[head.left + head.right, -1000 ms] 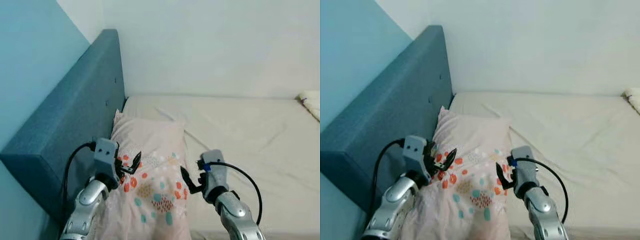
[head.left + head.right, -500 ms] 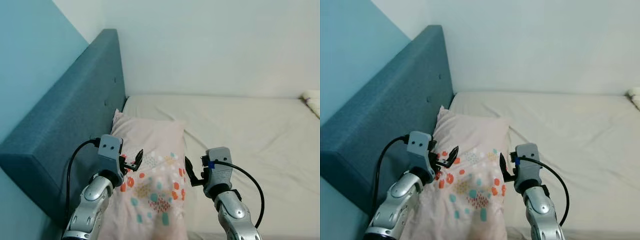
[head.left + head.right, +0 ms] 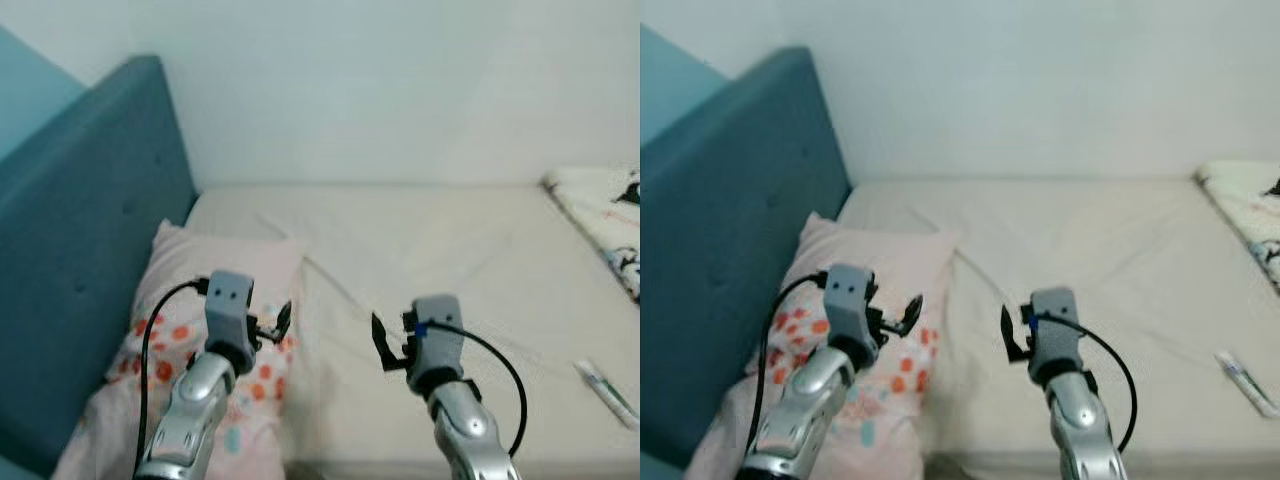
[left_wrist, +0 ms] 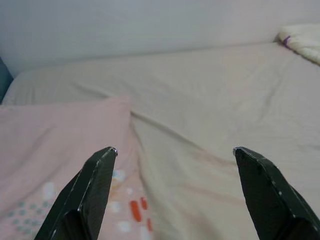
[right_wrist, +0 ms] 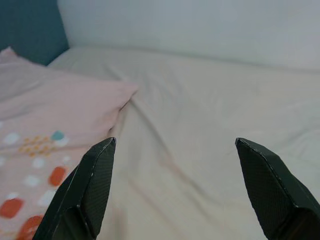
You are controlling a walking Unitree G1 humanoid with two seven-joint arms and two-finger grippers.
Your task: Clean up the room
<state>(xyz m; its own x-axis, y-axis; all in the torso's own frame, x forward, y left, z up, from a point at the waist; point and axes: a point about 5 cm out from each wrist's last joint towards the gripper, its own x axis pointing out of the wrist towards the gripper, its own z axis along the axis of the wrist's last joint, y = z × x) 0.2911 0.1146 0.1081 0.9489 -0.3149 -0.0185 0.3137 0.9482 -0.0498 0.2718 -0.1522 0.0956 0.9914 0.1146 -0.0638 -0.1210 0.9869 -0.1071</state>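
We are holding both arms out over the bed (image 3: 450, 260), its cream sheet lying wrinkled from the wall edge to the near edge. Our left pincer (image 3: 272, 326) is hovering over the right edge of the pink pillow (image 3: 185, 300), which is lying in the bed's head-end corner against the teal headboard (image 3: 80, 260). Our right pincer (image 3: 385, 345) is hanging above bare sheet just beside that pillow. Both pincers are spread wide and are holding nothing.

We judge that the pillow is already in place, so the next thing to clear is probably the small tube (image 3: 606, 388) lying near the bed's near edge, well apart from both pincers. To do that well, we would be bringing the right pincer down along the tube's length and closing across its narrow width, since soft bedding gives under pressure. A patterned blanket (image 3: 605, 215) is bunched at the bed's right edge. We are seeing no bin or basket here.
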